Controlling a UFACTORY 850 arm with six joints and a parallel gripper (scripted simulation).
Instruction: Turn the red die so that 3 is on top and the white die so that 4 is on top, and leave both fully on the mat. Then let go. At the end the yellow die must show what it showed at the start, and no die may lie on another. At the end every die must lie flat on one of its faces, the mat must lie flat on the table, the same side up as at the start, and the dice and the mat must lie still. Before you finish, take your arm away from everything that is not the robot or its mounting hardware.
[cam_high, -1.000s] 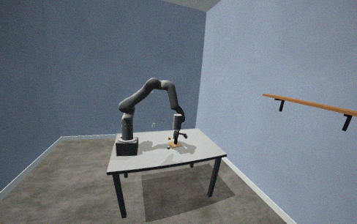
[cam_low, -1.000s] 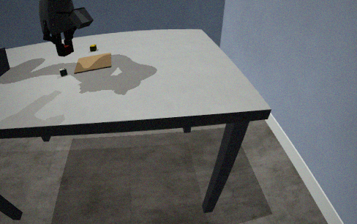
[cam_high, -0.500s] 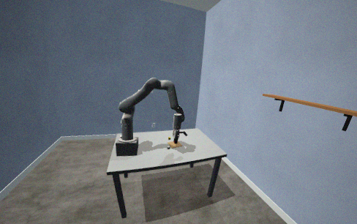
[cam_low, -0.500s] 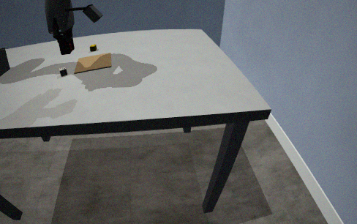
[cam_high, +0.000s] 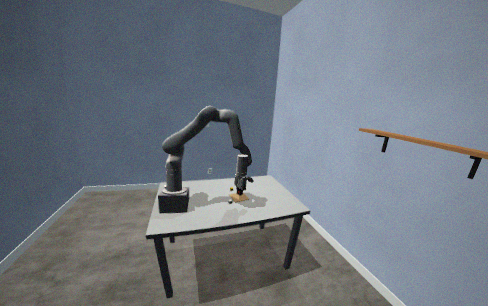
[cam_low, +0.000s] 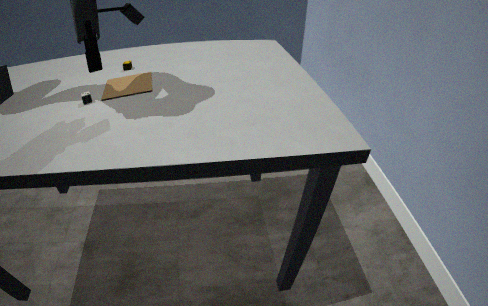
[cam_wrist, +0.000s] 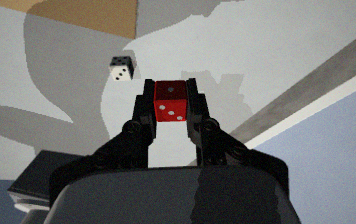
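In the wrist view my gripper (cam_wrist: 170, 91) is shut on the red die (cam_wrist: 170, 101); the face toward the camera shows three pips and the face above it one pip. The white die (cam_wrist: 121, 68) lies on the grey table, off the mat, beyond and left of the fingers; it also shows in the exterior view (cam_low: 86, 98). The tan mat (cam_low: 128, 85) lies flat on the table with nothing on it. The yellow die (cam_low: 127, 64) sits on the table just behind the mat. In the exterior view the gripper (cam_low: 93, 62) hangs above the table, left of the mat; the red die is hidden there.
The arm's dark base (cam_high: 173, 199) stands on the table's left side. A wooden shelf (cam_high: 425, 144) is on the right wall, far from the table. The table's near edge (cam_low: 180, 167) runs across the exterior view.
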